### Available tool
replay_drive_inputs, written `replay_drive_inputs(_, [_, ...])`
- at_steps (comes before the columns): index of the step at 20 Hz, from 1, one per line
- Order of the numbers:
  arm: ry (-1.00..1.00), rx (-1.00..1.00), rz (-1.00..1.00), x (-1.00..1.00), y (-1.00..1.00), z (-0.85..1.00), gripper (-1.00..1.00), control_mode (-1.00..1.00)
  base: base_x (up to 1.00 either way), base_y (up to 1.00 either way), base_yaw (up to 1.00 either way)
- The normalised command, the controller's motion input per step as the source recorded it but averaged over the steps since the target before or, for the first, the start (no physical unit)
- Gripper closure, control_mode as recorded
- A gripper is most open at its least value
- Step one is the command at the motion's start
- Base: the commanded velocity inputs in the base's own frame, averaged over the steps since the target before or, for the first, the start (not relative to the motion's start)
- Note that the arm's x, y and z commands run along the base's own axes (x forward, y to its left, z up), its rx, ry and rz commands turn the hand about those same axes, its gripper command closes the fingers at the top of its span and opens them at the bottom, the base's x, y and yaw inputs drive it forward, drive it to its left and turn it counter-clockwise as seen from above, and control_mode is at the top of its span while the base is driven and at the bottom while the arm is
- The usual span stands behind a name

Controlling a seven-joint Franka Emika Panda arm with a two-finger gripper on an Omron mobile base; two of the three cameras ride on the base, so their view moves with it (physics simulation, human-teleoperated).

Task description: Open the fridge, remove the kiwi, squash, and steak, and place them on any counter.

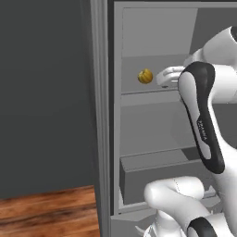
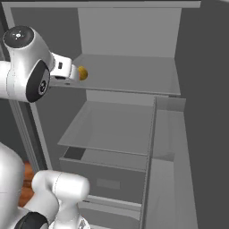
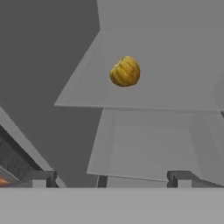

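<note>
The gripper, jaws spread wide and empty, hangs before the squash. The squash sits on the open fridge's upper shelf.

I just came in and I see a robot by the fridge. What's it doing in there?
The robot arm is reaching into the open fridge. Its claw is open and empty, aimed at the yellow-orange squash, which sits by itself on an upper shelf. The claw is close to the squash but not touching it, so nothing has been picked up.
</note>
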Motion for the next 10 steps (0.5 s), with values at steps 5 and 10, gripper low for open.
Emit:
replay_drive_inputs(5, [0.00, -0.05, 0.00, 0.62, 0.00, -0.21, -1.00, -1.00, 0.00, 0.00, 0.00])
replay_drive_inputs(10, [0.00, -0.04, 0.00, 0.55, 0.00, -0.28, -1.00, -1.00, 0.00, 0.00, 0.00])
